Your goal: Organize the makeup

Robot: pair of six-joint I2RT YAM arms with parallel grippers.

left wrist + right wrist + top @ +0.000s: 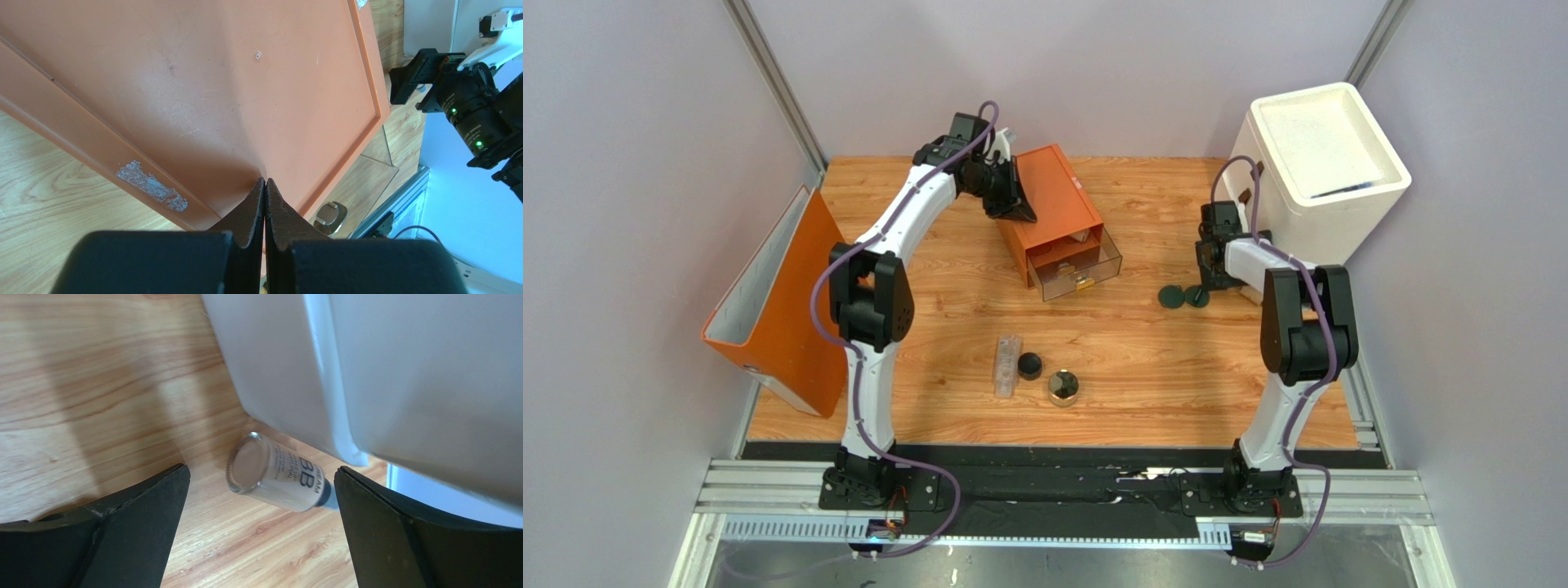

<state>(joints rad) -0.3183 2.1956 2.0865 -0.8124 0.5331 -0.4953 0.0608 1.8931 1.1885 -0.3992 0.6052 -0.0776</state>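
Note:
The tan tube with a dark cap (pixel 279 474) lies on the wood beside the white cabinet (pixel 399 373). My right gripper (pixel 261 478) is open, its fingers either side of the tube and apart from it; in the top view it (pixel 1216 255) is by the cabinet (pixel 1326 159). Two dark-green discs (pixel 1183 295) lie just left of it. The clear tube (pixel 1009 365), black pot (pixel 1028 364) and gold-rimmed jar (pixel 1063 388) sit mid-table. My left gripper (pixel 265 182) is shut and empty, tips against the top of the orange drawer box (pixel 233 92), also seen from above (pixel 1008 190).
The orange box (pixel 1053 202) has its clear lower drawer (pixel 1081 263) pulled out, with a small gold item (pixel 330 215) inside. A large orange bin (pixel 768 306) leans at the table's left edge. Grey walls enclose the table.

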